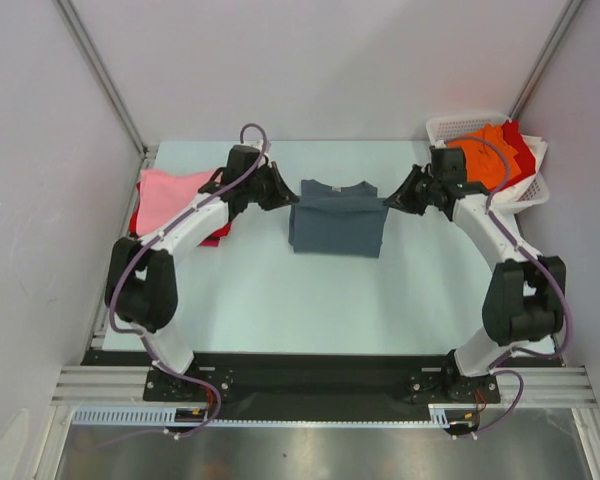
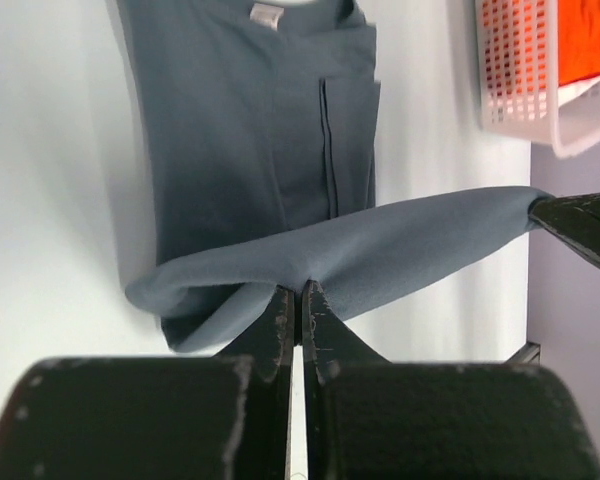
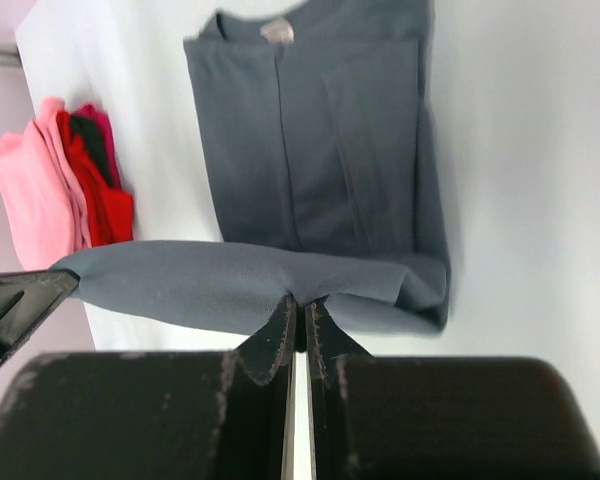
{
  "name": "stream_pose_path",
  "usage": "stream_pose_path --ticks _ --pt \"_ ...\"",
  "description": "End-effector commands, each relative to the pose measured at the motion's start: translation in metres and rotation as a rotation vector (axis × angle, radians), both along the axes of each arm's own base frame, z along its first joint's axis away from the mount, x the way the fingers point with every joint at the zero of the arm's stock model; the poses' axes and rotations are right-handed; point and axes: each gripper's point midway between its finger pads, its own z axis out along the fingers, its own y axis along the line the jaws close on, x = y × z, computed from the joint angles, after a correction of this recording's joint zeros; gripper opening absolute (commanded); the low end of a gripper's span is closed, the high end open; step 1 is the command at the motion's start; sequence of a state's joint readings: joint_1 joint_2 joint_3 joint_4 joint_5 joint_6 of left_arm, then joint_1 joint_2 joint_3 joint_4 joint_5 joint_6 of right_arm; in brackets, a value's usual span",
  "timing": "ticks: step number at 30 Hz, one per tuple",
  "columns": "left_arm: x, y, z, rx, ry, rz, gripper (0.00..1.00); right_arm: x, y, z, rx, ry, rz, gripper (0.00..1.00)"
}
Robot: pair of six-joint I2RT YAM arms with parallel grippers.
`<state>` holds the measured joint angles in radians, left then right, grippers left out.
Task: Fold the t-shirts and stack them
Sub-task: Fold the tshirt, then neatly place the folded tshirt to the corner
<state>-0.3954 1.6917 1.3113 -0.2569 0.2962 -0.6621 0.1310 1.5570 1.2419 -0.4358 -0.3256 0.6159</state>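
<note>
Pale neck label (image 3: pixel 277 32) on slate tee (image 3: pixel 320 150) — unreadable

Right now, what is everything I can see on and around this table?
blue-grey t-shirt: one, slate blue-grey, table centre, one folded edge held up
folded pile: one, pink on top, red beneath, table's left edge
basket: one, white lattice, far right corner
basket t-shirts: at least two, orange over red, in the basket
table: one, pale
left arm: one, white and black, left of the shirt
right arm: one, white and black, right of it
left hand: one, black, shut on the shirt
right hand: one, black, shut on the shirt
</note>
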Motion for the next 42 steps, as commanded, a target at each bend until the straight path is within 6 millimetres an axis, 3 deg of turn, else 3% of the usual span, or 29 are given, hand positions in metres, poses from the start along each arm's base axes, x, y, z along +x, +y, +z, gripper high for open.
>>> stream_pose_path --ticks 1,2,3,4,5,6,7,8,9,10,11,12,13,14,15,16,18,21,22,23,25,29,35,39,42 --pt "0.035 0.004 0.012 -0.018 -0.038 0.007 0.00 0.040 -0.006 0.015 -0.002 -0.069 -0.020 0.00" --pt "0.045 0.004 0.019 -0.026 -0.051 0.013 0.00 0.050 -0.005 0.023 0.004 -0.088 -0.023 0.00" --pt "0.052 0.005 0.016 -0.025 -0.045 0.018 0.00 0.057 -0.005 0.020 0.007 -0.085 -0.023 0.00" --pt "0.059 0.003 0.001 -0.020 -0.010 0.015 0.00 0.066 -0.006 0.008 0.009 -0.058 -0.030 0.00" --pt "0.070 0.002 0.006 -0.033 -0.020 0.016 0.00 0.072 -0.005 0.003 0.015 -0.049 -0.025 0.00" --pt "0.077 0.005 0.003 -0.037 -0.014 0.023 0.00 0.084 -0.004 0.011 0.025 -0.069 -0.029 0.00" --pt "0.084 0.004 -0.017 -0.035 0.027 0.020 0.00 0.092 -0.005 -0.005 0.025 -0.035 -0.033 0.00" --pt "0.098 0.006 -0.010 -0.054 0.014 0.034 0.00 0.099 -0.007 -0.007 0.043 -0.025 -0.050 0.00" --pt "0.105 0.007 -0.012 -0.063 0.019 0.038 0.00 0.113 -0.007 0.005 0.061 -0.056 -0.054 0.00" --pt "0.113 0.008 -0.019 -0.071 0.030 0.043 0.01 0.122 -0.006 -0.014 0.069 -0.025 -0.053 0.00" --pt "0.128 0.009 -0.025 -0.087 0.039 0.053 0.01 0.130 -0.005 -0.014 0.081 -0.027 -0.054 0.01" --pt "0.135 0.010 -0.034 -0.092 0.052 0.058 0.09 0.144 -0.005 -0.008 0.087 -0.044 -0.056 0.04" --pt "0.142 0.010 -0.038 -0.103 0.060 0.064 0.23 0.151 -0.007 -0.011 0.090 -0.039 -0.068 0.28" --pt "0.154 0.006 -0.025 -0.135 0.032 0.053 0.43 0.159 -0.012 -0.035 0.077 0.004 -0.105 0.54" --pt "0.162 0.009 -0.050 -0.132 0.067 0.061 0.57 0.165 -0.020 -0.039 0.083 0.025 -0.179 0.84" --pt "0.168 0.008 -0.049 -0.140 0.060 0.059 0.81 0.177 -0.027 -0.046 0.064 -0.028 -0.216 1.00" --pt "0.179 0.008 -0.047 -0.155 0.030 0.058 1.00 0.182 -0.029 -0.044 0.076 -0.086 -0.212 1.00" --pt "0.176 0.010 -0.042 -0.126 -0.007 0.047 1.00 0.176 -0.026 -0.046 0.089 -0.130 -0.175 0.98" --pt "0.173 0.011 -0.044 -0.114 -0.013 0.044 1.00 0.174 -0.028 -0.049 0.069 -0.141 -0.165 0.92" --pt "0.164 0.011 -0.058 -0.088 -0.002 0.030 1.00 0.165 -0.031 -0.064 0.052 -0.111 -0.167 0.89" --pt "0.158 0.013 -0.057 -0.054 -0.018 0.040 0.99 0.158 -0.031 -0.073 0.027 -0.108 -0.137 0.86" --pt "0.140 0.007 -0.086 0.010 0.001 0.029 0.98 0.147 -0.028 -0.108 -0.026 -0.041 -0.049 0.77" --pt "0.136 -0.005 -0.112 0.062 0.025 0.038 0.90 0.145 -0.019 -0.131 0.002 -0.021 0.038 0.77" --pt "0.138 -0.010 -0.129 0.063 0.050 0.039 0.74 0.147 -0.012 -0.146 0.025 0.003 0.065 0.63" --pt "0.143 -0.012 -0.133 0.071 0.060 0.044 0.71 0.150 -0.005 -0.156 0.026 0.023 0.083 0.59"
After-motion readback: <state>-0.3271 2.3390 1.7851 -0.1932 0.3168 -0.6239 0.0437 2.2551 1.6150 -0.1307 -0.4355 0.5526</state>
